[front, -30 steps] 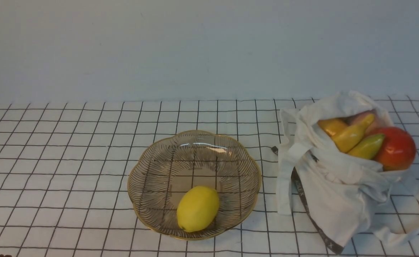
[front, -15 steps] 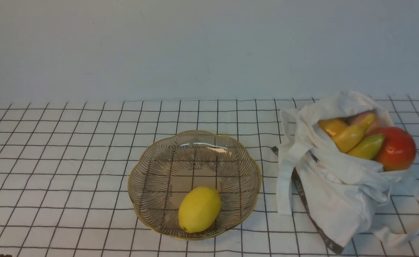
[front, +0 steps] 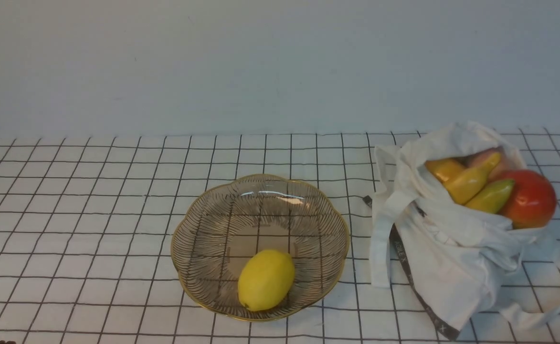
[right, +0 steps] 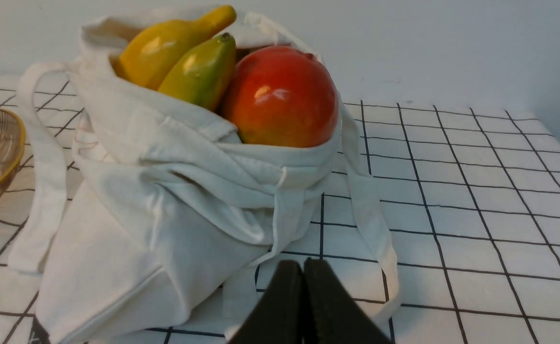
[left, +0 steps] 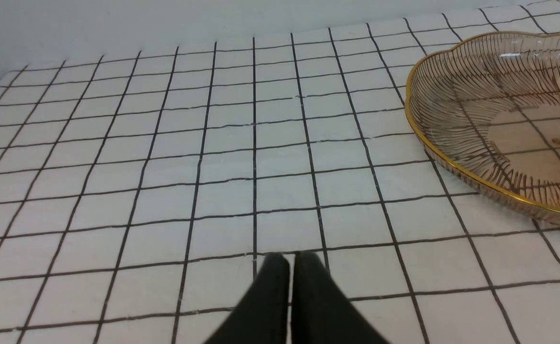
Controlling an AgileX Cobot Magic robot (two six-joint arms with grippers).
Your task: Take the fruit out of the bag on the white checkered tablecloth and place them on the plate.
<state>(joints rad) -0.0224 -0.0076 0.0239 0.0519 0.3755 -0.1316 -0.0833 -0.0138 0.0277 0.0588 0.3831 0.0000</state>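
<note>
Resting on the white checkered tablecloth (front: 93,229), the plate (front: 203,243) sits at lower centre of the front frame. Its gold scalloped rim is fully visible. One yellow lemon (front: 266,280) lies inside it, toward the lower edge. Cloth bag (front: 451,267): right side of the same frame, slumped, mouth toward upper right, apart from the plate. Contents at the mouth: a yellow banana (front: 470,181), a green banana (front: 491,196) beside it, a red mango (front: 529,198) at the right edge of the opening. Another yellow fruit (front: 444,168) and a pinkish one (front: 489,162) sit deeper, partly covered; kinds unclear.

Left gripper (left: 292,258): fingertips brought together, only a sliver between them, holding nothing. Right gripper (right: 303,263): likewise closed, nothing held, no contact with the bag seen. Small dark shape (front: 5,342) at the lower left corner of the front frame; too little shows to identify.
</note>
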